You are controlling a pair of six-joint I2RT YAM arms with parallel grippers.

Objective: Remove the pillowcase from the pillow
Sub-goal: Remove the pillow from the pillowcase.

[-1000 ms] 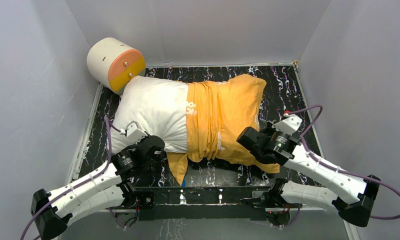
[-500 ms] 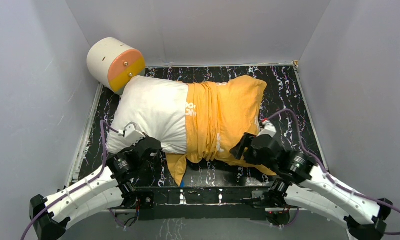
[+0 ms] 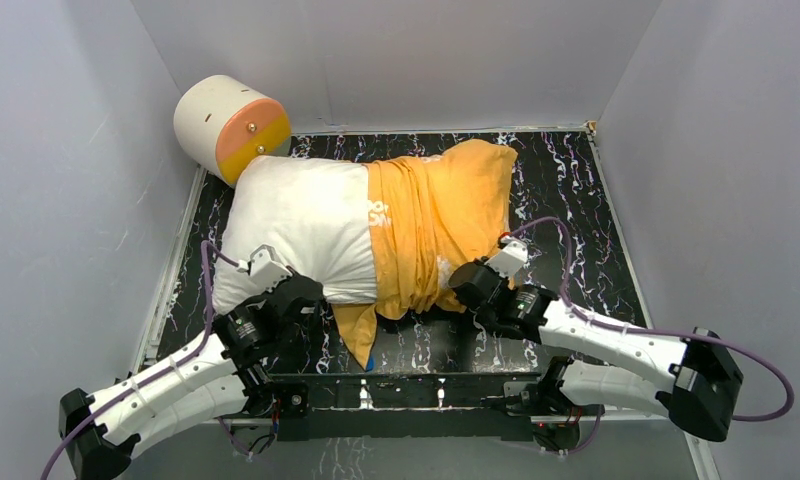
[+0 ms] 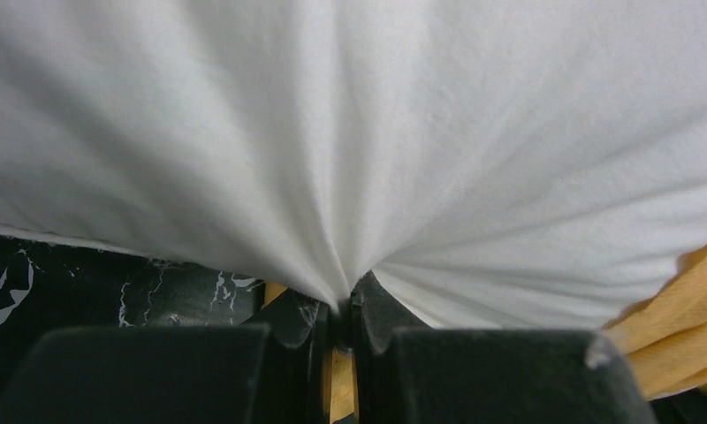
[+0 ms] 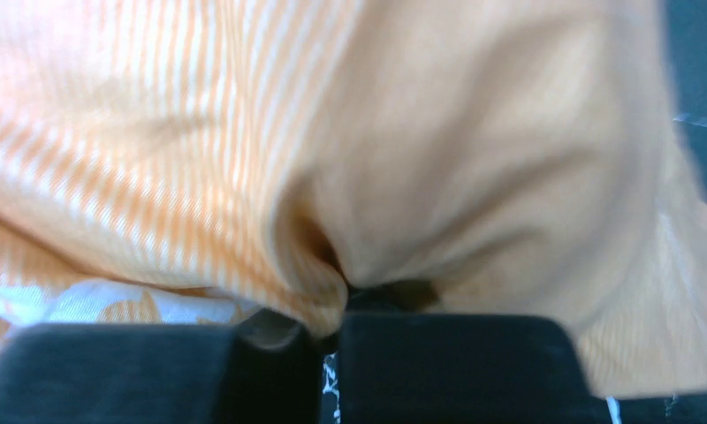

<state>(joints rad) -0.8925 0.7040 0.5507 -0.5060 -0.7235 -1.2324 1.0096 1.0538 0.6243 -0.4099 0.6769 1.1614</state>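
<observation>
The white pillow (image 3: 296, 225) lies across the table, its left half bare. The orange-yellow pillowcase (image 3: 431, 215) covers its right half, bunched in folds, and a loose flap hangs toward the near edge. My left gripper (image 3: 301, 295) is at the pillow's near left edge. In the left wrist view the left gripper (image 4: 343, 300) is shut on a pinch of the pillow's white fabric (image 4: 359, 132). My right gripper (image 3: 466, 285) presses against the pillowcase's near right edge. In the right wrist view the right gripper (image 5: 337, 305) has its jaws close together, with orange cloth (image 5: 244, 159) gathered between them.
A cream cylinder with an orange-yellow end (image 3: 231, 125) stands at the back left corner, touching the pillow. Grey walls enclose the black marbled table (image 3: 576, 190) on three sides. A purple cable loops beside the right wrist.
The right arm swung left and in toward the pillowcase's near edge, and its jaws opened, then closed on the cloth. The pillowcase's right end drew in leftward. The left arm held still.
</observation>
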